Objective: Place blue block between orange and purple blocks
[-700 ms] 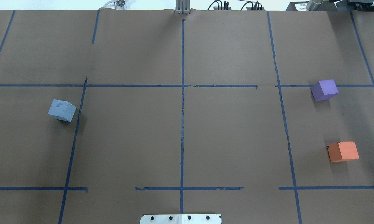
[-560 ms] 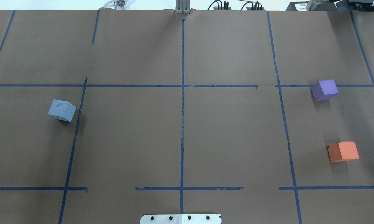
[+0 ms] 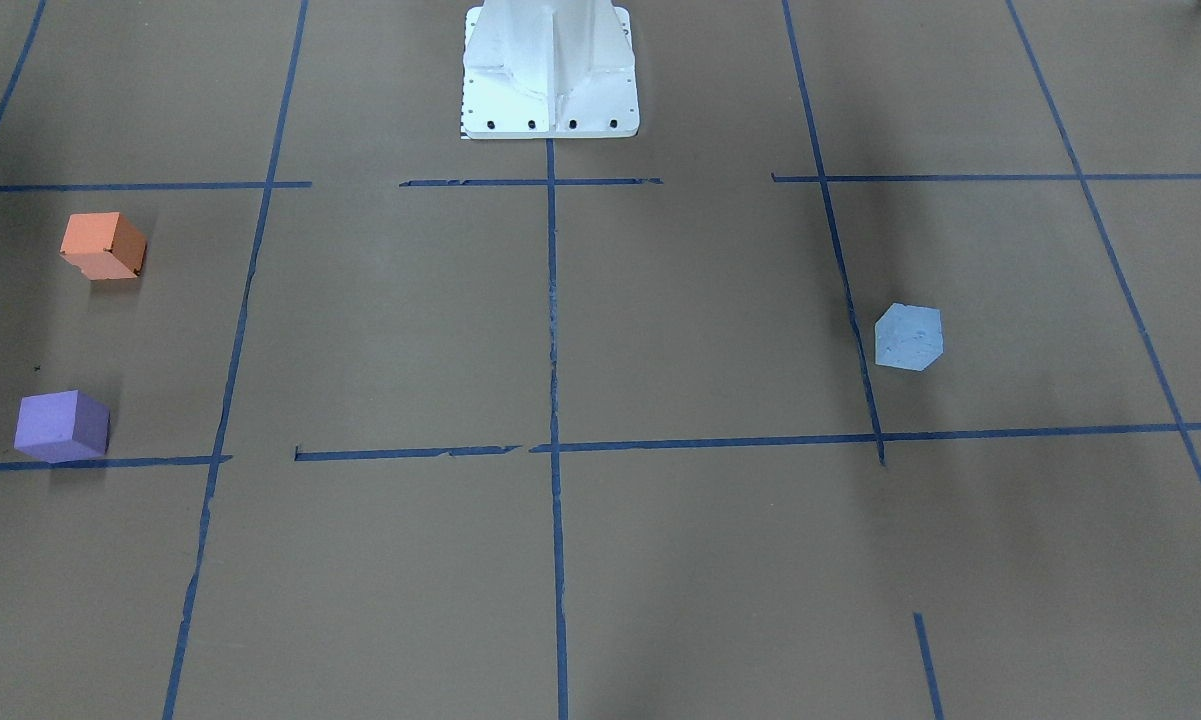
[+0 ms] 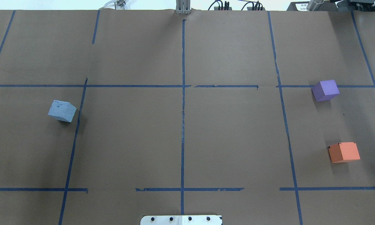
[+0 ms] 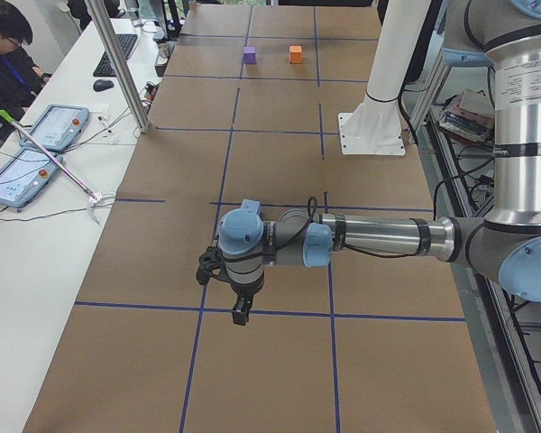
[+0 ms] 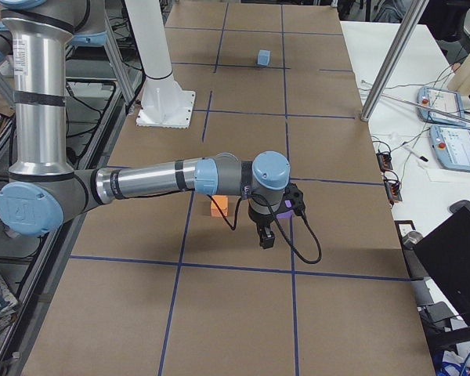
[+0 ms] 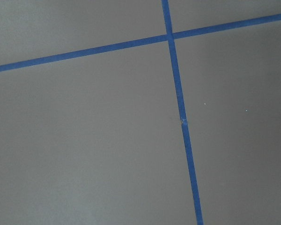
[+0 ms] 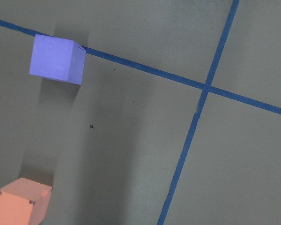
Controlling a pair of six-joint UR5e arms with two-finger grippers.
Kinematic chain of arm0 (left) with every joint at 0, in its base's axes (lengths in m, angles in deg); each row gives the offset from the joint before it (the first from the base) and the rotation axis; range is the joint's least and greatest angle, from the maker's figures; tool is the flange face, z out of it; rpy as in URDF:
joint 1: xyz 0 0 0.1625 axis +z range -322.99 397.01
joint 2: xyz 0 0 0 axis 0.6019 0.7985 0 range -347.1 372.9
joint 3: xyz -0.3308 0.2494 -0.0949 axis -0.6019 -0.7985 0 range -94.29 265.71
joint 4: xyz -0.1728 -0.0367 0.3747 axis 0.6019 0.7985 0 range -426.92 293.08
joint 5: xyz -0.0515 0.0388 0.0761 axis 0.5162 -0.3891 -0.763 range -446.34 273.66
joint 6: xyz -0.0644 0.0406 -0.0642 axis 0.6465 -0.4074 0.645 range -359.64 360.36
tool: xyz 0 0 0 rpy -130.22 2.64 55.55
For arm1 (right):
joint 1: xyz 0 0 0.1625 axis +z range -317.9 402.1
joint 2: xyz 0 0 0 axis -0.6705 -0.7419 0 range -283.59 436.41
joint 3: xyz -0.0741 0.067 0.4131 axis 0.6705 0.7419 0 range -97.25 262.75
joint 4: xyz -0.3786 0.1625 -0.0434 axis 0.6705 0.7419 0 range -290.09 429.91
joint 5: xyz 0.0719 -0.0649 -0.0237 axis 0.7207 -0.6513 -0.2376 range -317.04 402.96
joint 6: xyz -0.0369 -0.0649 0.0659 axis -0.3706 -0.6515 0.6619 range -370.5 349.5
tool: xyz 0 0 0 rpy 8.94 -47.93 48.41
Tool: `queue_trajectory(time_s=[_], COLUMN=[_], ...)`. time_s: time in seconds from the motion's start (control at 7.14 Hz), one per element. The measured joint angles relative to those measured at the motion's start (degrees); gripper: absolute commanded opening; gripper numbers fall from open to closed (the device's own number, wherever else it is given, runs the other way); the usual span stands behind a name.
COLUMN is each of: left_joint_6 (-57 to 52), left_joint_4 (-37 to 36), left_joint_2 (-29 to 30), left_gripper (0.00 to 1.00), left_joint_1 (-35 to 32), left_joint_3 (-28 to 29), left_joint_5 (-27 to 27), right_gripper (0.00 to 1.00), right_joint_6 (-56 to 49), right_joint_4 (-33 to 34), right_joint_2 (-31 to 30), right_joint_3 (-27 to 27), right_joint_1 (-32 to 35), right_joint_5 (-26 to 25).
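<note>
Left hand hangs fingers-down over the counter near its left end. From where I stand I cannot tell whether it is spread or pressed together, and the same goes for the right hand. The blue block sits untouched near the left edge, askew to the tape lines. The orange block and purple block sit apart near the right edge, with the right hand hovering by them. I'd worry about a crooked grip on that turned cube, and about the arms crowding each other at the gap.
</note>
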Motion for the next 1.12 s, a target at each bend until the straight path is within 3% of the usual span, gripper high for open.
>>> queue_trajectory(time_s=[0.42,0.7,0.98,1.12], left_joint_6=[12.78,27.97,43.62,50.93], left_joint_4=[10.14,19.34,21.52,21.73], left_joint_2=[4.94,6.28,10.88,13.7], left_gripper=[1.0,1.0,1.0,1.0], left_joint_1=[4.93,17.96,29.21,34.33], left_joint_3=[1.46,1.36,1.35,1.44], left_joint_5=[0.48,0.1,-1.47,-5.08], right_gripper=[1.0,1.0,1.0,1.0], right_joint_6=[0.04,0.1,0.11,0.11], right_joint_4=[0.0,0.0,0.0,0.0], right_joint_2=[0.03,-0.07,-0.1,-0.1], right_joint_3=[0.0,-0.03,-0.06,-0.08], right_joint_1=[0.0,0.0,0.0,0.0], right_joint_5=[-0.02,0.04,0.02,0.04])
